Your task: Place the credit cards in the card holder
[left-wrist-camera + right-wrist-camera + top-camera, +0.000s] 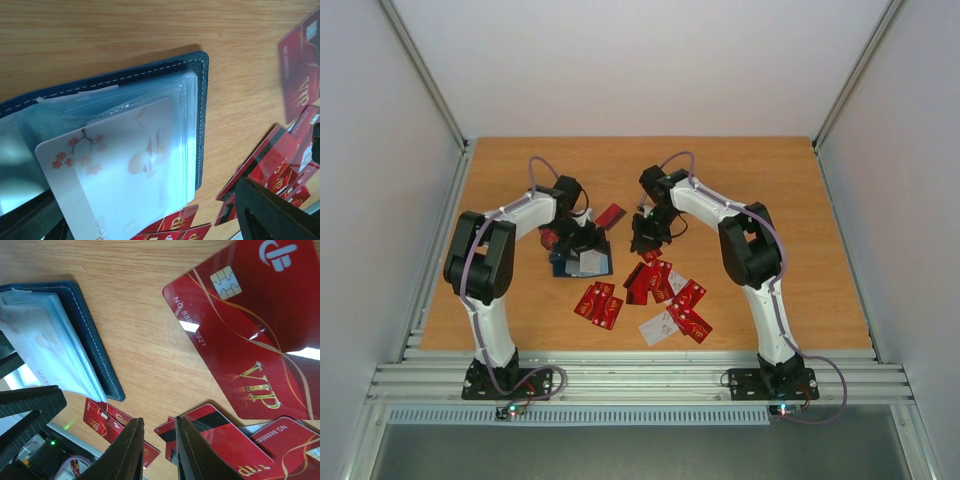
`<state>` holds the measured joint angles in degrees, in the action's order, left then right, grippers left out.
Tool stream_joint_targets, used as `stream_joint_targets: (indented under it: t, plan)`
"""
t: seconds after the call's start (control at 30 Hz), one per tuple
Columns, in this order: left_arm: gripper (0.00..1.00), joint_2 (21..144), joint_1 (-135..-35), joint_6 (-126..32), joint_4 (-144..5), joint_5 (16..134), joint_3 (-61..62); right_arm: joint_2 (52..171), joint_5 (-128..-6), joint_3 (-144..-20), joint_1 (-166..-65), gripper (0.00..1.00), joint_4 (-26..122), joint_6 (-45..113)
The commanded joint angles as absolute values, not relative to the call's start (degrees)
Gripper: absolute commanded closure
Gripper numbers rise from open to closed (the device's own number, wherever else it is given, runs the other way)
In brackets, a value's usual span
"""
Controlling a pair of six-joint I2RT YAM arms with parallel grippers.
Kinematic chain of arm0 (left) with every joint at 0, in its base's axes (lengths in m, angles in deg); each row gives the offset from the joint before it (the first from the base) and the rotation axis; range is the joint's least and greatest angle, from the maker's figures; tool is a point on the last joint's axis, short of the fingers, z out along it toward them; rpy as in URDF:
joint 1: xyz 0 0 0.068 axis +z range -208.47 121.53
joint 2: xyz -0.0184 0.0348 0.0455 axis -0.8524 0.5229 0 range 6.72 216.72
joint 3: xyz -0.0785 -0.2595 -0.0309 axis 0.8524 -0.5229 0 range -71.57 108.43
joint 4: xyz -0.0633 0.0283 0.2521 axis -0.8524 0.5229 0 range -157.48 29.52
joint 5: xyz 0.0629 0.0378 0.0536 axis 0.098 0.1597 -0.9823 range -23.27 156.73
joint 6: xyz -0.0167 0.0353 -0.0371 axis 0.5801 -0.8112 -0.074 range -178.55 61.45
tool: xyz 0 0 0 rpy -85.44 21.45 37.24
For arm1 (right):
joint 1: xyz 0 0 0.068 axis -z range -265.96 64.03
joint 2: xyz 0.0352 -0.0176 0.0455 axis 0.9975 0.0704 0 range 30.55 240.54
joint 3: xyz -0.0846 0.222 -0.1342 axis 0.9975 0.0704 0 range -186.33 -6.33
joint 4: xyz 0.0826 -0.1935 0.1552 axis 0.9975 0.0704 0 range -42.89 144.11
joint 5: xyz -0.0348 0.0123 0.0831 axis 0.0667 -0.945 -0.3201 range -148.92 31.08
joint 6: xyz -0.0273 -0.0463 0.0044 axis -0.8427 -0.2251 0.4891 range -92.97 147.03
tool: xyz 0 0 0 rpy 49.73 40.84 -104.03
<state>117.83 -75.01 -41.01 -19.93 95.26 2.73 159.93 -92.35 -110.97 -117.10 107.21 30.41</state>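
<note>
Top external view is showing the wooden table (pixel 770 200) carrying everything, with the left arm (pixel 485 260) and right arm (pixel 750 250) bending inward over its middle. The card holder (pixel 582 262) is lying open on the table under the left gripper (pixel 578 238), which is covering part of it from above. Left wrist view is bringing out the holder's navy cover and clear sleeves. A white card (pixel 115 170) is sitting partway in the front sleeve, its lower end running off the frame. The left gripper's fingers (pixel 272 212) are standing wide apart, released, one at each bottom corner and both cut off.

Red credit cards (pixel 660 290) are lying scattered just right of the holder, overlapping so that counting them is hard. The right gripper (pixel 157 427) is hovering over them with its jaws parted only narrowly and nothing between them. Beside it a red VIP card (pixel 250 340) is filling the corner, cropped by the frame edge.
</note>
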Motion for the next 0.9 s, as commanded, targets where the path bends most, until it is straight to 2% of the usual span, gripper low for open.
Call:
stream_joint_targets:
  t: [0.0,0.53,0.63,0.73,0.87]
  plan:
    - [0.17,116.2,-75.3,-40.8,-16.8,91.0,3.5,157.9,-92.6,-110.6,-118.0,0.8,105.6,32.1]
    - [0.11,118.1,-79.1,-40.1,-11.9,81.2,7.0,161.6,-94.2,-112.9,-120.6,0.81,102.6,35.6]
    - [0.07,118.9,-79.3,-39.9,-12.1,80.5,7.0,161.9,-94.2,-112.5,-120.7,0.82,102.0,36.0]
    - [0.08,119.8,-79.5,-39.7,-12.8,81.3,7.1,162.2,-95.1,-111.6,-120.7,0.82,100.7,36.7]
    - [0.16,120.7,-80.1,-38.9,-13.2,81.7,7.3,163.3,-96.1,-111.3,-120.8,0.82,100.0,36.9]
